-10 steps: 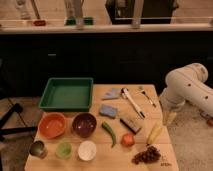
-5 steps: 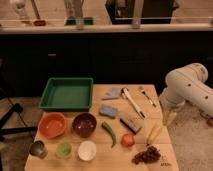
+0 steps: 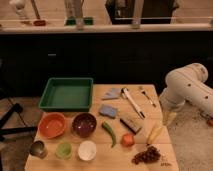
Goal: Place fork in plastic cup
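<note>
The fork (image 3: pixel 146 96) is small, thin and pale, and lies on the wooden table near its far right edge. The longer white-and-black-handled utensil (image 3: pixel 132 101) lies just left of it. The pale green plastic cup (image 3: pixel 63 149) stands at the front left, between a dark metal cup (image 3: pixel 38 148) and a white cup (image 3: pixel 87 150). My white arm (image 3: pixel 186 90) comes in from the right. The gripper (image 3: pixel 169 118) hangs at the table's right edge, below and right of the fork, not touching it.
A green tray (image 3: pixel 66 93) sits at the back left. An orange bowl (image 3: pixel 52 125) and a dark purple bowl (image 3: pixel 84 124) stand in front of it. A blue sponge (image 3: pixel 107 110), a green chili (image 3: pixel 109 133), a tomato (image 3: pixel 128 140), grapes (image 3: pixel 147 155) and a banana (image 3: pixel 154 133) lie nearby.
</note>
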